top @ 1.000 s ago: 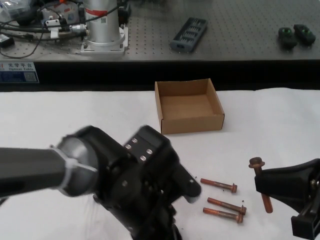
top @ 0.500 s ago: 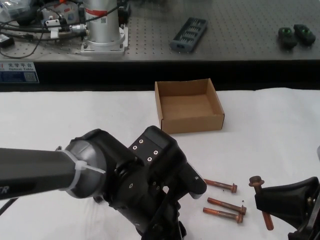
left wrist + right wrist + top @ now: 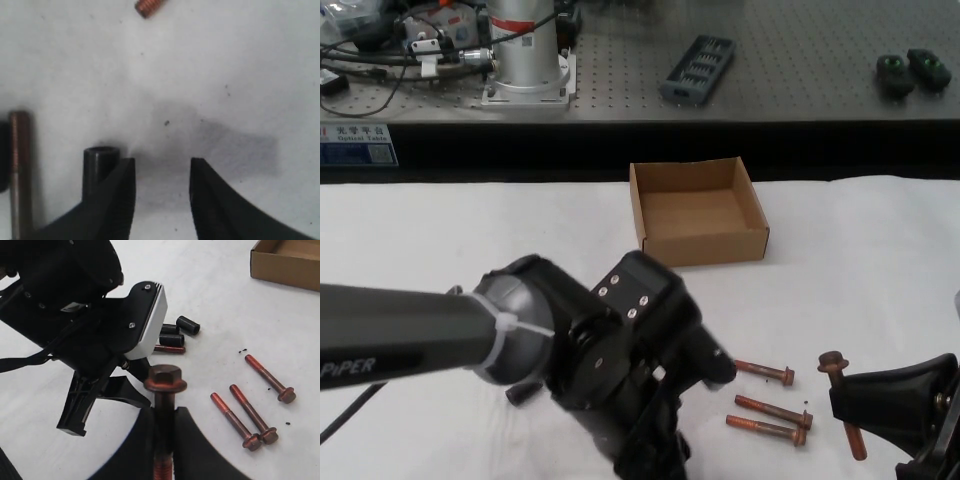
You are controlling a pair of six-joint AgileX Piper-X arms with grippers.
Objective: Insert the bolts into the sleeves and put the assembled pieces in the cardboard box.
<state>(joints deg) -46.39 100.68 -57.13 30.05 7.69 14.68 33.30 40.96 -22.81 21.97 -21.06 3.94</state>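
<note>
— Where's the left pincer (image 3: 161,170)?

— Low over the tabletop (image 3: 240,65), pointing down. Its fingers are spread, with just white surface in the gap.

— Any sleeve close to it?

— One sleeve (image 3: 100,159) lies flat just outside one finger, right against it and not in the gap. Further out on that same side lies a coppery shaft (image 3: 16,165). I can't tell whether it sits in anything. On the side the pincer faces, well ahead of its tips, the end of another bolt (image 3: 148,7) pokes in.

— And the rest of the sleeves?

— From the right arm's camera, three lying sleeves (image 3: 171,340) sit bunched together, touching, just past the left arm's white-faced wrist block (image 3: 147,322).

— The spare bolts?

— Three loose bolts (image 3: 766,429) lie flat between the two pincers, nearer the right one. Two are almost side by side, and the third is a little farther off toward the box (image 3: 698,212).

— Where's that box from here?

— Well beyond both pincers, toward the far edge of the white surface, with its open top facing up.

— And the right pincer (image 3: 164,415)?

— Clamped on a held bolt (image 3: 165,382). The hex head sticks up above the fingers, and the shank runs down between them, roughly upright.
</note>
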